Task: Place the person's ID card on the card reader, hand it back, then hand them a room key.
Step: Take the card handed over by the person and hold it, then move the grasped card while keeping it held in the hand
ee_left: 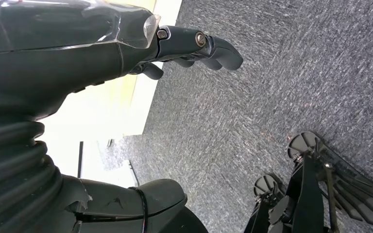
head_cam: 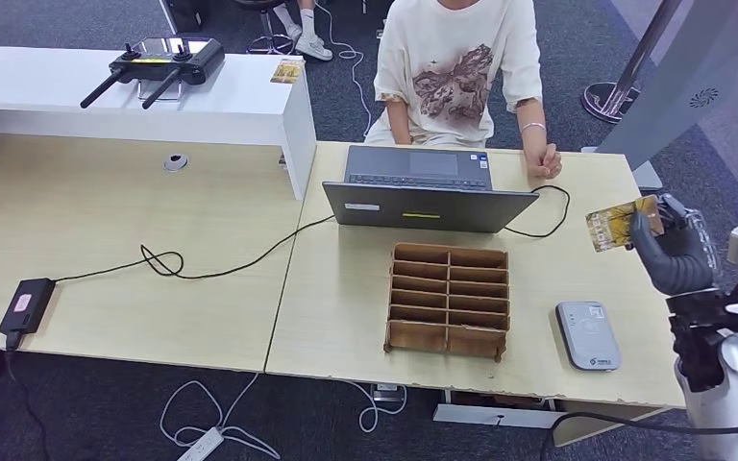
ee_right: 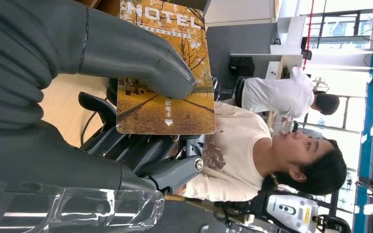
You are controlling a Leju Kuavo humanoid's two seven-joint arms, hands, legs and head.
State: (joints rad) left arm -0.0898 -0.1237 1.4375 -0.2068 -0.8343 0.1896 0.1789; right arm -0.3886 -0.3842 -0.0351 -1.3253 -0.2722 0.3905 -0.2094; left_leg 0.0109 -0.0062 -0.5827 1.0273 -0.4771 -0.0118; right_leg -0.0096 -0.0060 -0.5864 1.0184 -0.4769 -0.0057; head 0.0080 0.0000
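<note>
One card is in play: our right hand (head_cam: 675, 252) pinches the HOTEL card (head_cam: 621, 223) between thumb and fingers, raised past the table's right edge. We judge the person's hand (head_cam: 544, 161) lies forward and to the left of the card, whose long axis runs roughly left to right. Our left hand (ee_left: 194, 48) hangs over the floor, fingers loosely curled, holding nothing.

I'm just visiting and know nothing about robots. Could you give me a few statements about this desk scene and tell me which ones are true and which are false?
1. The robot's right hand holds a card printed with the word HOTEL. True.
2. The card reader has a card lying on it. False: its top is bare, and the card is up in the hand.
3. The laptop stands between the person and the wooden slotted box. True.
4. The robot's left hand grips a second card. False: it holds nothing and hangs over the carpet.
5. The person's hand is touching the held card. False: it rests on the table by the laptop, apart from the card.
</note>
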